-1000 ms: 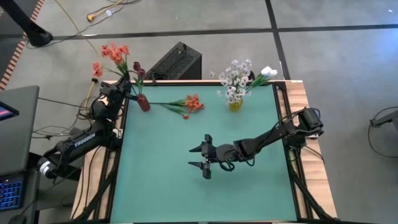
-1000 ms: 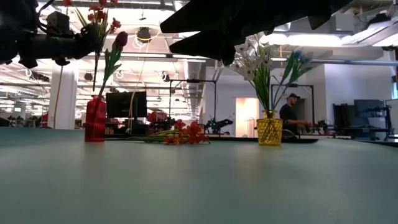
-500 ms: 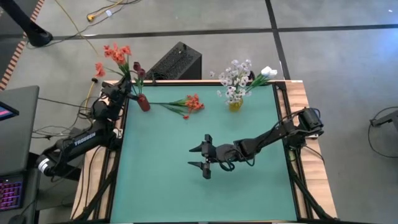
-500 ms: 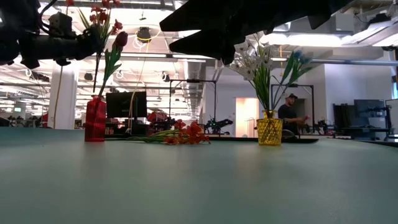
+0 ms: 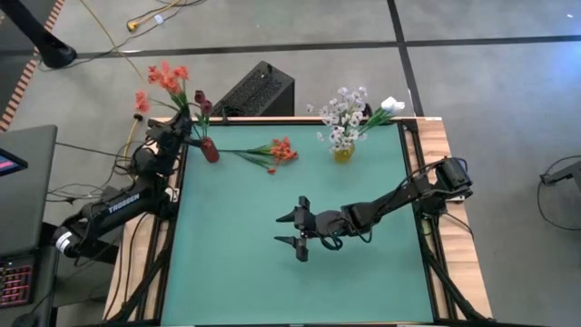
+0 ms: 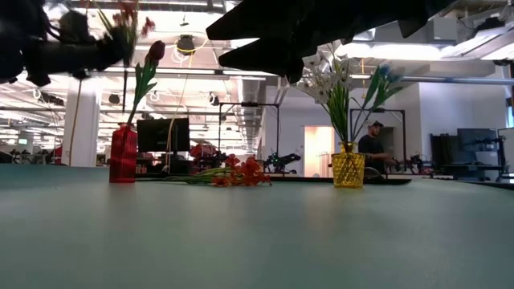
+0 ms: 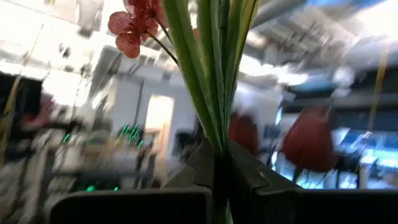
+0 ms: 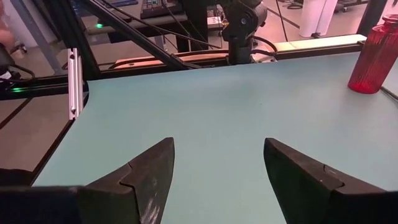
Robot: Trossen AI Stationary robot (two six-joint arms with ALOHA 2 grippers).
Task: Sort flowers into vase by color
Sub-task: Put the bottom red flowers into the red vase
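With its fingers clamped on a red-orange flower's [image 5: 166,76] stem above the red vase [image 5: 210,150], the left gripper [image 5: 178,124] should lower it straight in, past the loose flower [image 5: 275,152] lying on the worktop [image 5: 227,272]; the right gripper [image 5: 299,240] waits open mid-worktop.

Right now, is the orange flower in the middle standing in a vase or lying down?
Lying down. The orange flower rests flat on the green table, stem pointing toward the red vase, between it and the yellow vase.
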